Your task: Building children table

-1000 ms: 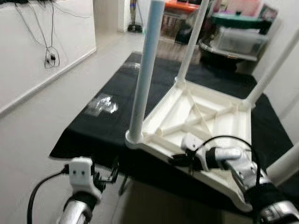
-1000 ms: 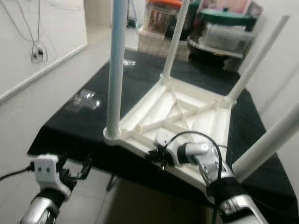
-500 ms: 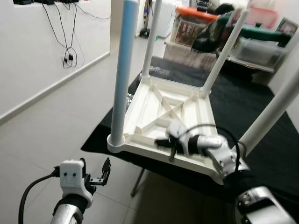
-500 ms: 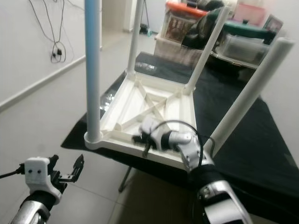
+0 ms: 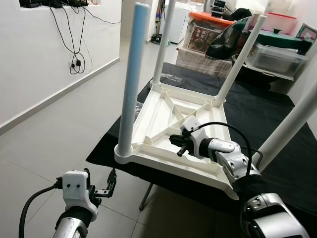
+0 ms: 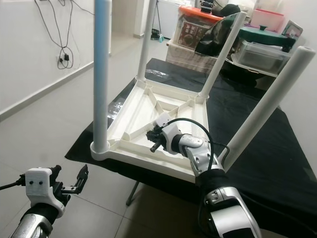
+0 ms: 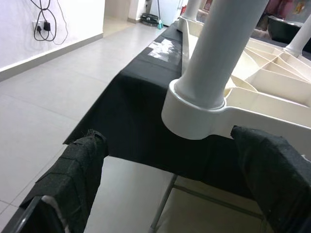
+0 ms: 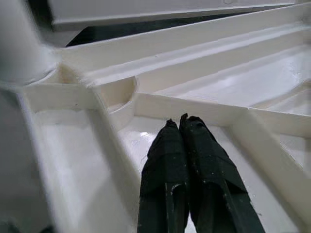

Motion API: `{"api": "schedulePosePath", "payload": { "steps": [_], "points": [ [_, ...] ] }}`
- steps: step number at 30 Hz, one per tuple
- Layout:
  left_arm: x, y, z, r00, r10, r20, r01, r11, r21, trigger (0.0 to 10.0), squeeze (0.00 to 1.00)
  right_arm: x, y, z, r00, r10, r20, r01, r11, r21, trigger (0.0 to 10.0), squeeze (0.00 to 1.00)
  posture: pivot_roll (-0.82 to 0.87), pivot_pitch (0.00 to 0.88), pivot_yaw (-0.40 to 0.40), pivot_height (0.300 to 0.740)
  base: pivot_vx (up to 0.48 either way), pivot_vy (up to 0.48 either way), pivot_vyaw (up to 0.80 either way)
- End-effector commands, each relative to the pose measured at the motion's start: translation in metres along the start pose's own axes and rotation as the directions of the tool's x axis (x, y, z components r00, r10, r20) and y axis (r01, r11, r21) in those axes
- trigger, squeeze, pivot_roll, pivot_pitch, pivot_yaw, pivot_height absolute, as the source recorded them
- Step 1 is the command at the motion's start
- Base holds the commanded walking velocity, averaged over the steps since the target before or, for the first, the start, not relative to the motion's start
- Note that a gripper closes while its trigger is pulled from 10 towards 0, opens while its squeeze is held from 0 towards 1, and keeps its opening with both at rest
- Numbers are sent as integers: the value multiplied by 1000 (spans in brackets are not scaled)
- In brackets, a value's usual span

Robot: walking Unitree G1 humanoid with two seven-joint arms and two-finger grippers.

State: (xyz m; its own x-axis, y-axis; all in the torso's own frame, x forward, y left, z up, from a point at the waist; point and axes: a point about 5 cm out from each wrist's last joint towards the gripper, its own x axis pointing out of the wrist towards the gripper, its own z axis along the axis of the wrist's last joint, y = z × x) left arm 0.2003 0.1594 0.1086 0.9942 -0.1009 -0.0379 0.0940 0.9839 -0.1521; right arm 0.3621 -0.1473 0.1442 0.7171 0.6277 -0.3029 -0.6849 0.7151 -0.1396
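A white children's table point(image 5: 161, 116) lies upside down on a black-covered bench point(image 5: 257, 106), its ribbed underside facing up. Four legs stand in its corners; the near-left leg point(image 5: 131, 79) looks pale blue. My right gripper point(image 5: 179, 148) is shut with nothing held, its tips just over the underside beside a rib point(image 8: 194, 109); the black fingertips point(image 8: 170, 131) are pressed together. My left gripper point(image 5: 111, 179) hangs open low above the floor, in front of the near-left corner. In the left wrist view that leg's socket point(image 7: 204, 114) sits between the open fingers point(image 7: 80, 162), farther off.
Storage boxes point(image 5: 275, 54) and an orange-lidded bin point(image 5: 208, 32) stand behind the bench. Cables point(image 5: 74, 49) hang down the white wall on the left. Pale tiled floor point(image 5: 54, 134) stretches left of the bench, whose metal leg point(image 5: 146, 196) shows below the cloth.
The camera has shifted, so the whole scene moved in frame. My right gripper has gone slightly farther in over the ribbed underside, still shut. The left gripper stays low and open.
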Motion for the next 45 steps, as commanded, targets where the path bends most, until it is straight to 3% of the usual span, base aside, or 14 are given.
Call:
{"api": "schedulePosePath", "payload": {
  "steps": [1, 2, 5, 7, 9, 13, 14, 16, 17, 25, 28, 30, 35, 45],
  "points": [
    [1, -3, 0, 1000, -11, 1, 11, 1000, 0, 10000, 0, -5, -10, 3, 997, -74, 37, 72, 996, 53, 10000, 0, 116, 0, -169, 740, 0, 0, 0],
    [1, -3, 0, 1000, -12, 2, 12, 1000, 0, 10000, 0, -6, -16, 9, 988, -126, 85, 118, 988, 95, 10000, 1000, 114, 0, -167, 740, 0, 0, 0],
    [2, -4, 1, 1000, -16, 4, 16, 1000, 0, 10000, 0, -9, -22, 16, 974, -184, 130, 167, 977, 134, 10000, 1000, 114, 0, -167, 740, 0, 0, 0],
    [3, -6, 1, 1000, -21, 6, 21, 1000, -2, 10000, 0, -15, -31, 40, 924, -252, 289, 180, 950, 254, 10000, 1000, 114, 0, -167, 740, 0, 0, 0],
    [3, -6, 1, 1000, -21, 6, 21, 1000, -2, 10000, 0, -15, -31, 40, 924, -252, 289, 180, 950, 254, 10000, 1000, 114, 0, -167, 740, 0, 0, 0],
    [2, -6, 1, 1000, -25, 4, 25, 1000, -1, 10000, 0, -21, -24, 54, 908, -148, 392, 29, 955, 295, 10000, 1000, 110, 0, -164, 740, 0, 0, 0],
    [1, -6, 1, 1000, -29, 3, 29, 1000, 0, 10000, 0, -25, -15, 60, 899, -46, 436, -88, 956, 281, 10000, 1000, 110, 0, -164, 740, 0, 0, 0],
    [1, -6, 1, 1000, -29, 3, 29, 1000, 0, 10000, 0, -26, -14, 60, 897, -28, 441, -106, 955, 276, 10000, 1000, 110, 0, -164, 740, 0, 0, 0],
    [1, -6, 0, 999, -42, -3, 42, 999, 6, 10000, 0, -27, -12, 57, 905, -11, 426, -108, 962, 253, 10000, 0, 107, 0, -166, 740, 0, 0, 0],
    [4, 10, 4, 998, -64, -19, 65, 997, 50, 10000, 0, -31, -15, 63, 870, -135, 474, -45, 936, 350, 10000, 0, 105, 0, -155, 740, 0, 0, 0],
    [5, 14, 6, 998, -61, -22, 63, 996, 68, 10000, 0, -34, -18, 65, 827, -268, 495, 48, 909, 413, 10000, 0, 102, 0, -148, 740, 0, 0, 0],
    [6, 17, 7, 998, -63, -24, 65, 995, 79, 10000, 0, -42, -23, 66, 763, -436, 478, 180, 853, 490, 10000, 0, 94, 0, -138, 740, 0, 0, 0],
    [8, 18, 8, 997, -76, -20, 77, 993, 85, 10000, 0, -46, -21, 65, 727, -499, 472, 235, 827, 512, 10000, 0, 91, 0, -133, 740, 52, 0, 0],
    [12, 25, 15, 992, -122, -21, 124, 986, 112, 10000, 0, -34, 13, 55, 788, -413, 456, 141, 843, 519, 10000, 0, 90, 0, -127, 740, 27, 0, 0]
  ]
}}
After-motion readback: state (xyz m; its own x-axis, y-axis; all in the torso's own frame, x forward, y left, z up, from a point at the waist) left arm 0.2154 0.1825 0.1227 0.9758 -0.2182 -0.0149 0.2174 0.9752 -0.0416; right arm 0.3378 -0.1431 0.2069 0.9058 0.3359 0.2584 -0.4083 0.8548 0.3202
